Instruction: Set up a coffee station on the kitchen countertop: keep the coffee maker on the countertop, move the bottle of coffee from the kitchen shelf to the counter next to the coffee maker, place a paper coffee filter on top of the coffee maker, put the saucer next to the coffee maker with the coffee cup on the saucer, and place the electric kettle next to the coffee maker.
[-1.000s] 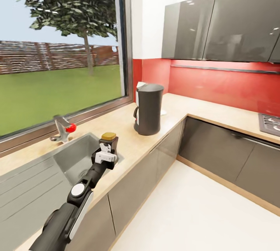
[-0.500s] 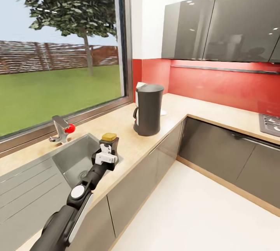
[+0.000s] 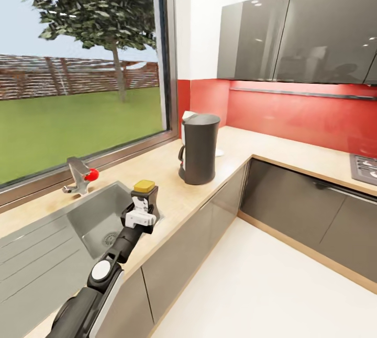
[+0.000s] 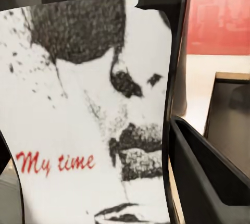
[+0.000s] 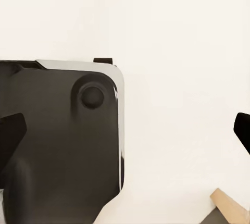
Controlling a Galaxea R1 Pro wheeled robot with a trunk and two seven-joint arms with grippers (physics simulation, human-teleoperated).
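1 left gripper [image 3: 143, 203] grips bottle of coffee [image 3: 144, 189] above sink [image 3: 99, 212].

You see the bottle of coffee [image 4: 88, 114] label reading "My time", touching a dark finger [image 4: 208, 177] beside it.

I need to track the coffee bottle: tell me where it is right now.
In the head view, the bottle of coffee is held in the left gripper above the sink's right edge, left of the coffee maker.
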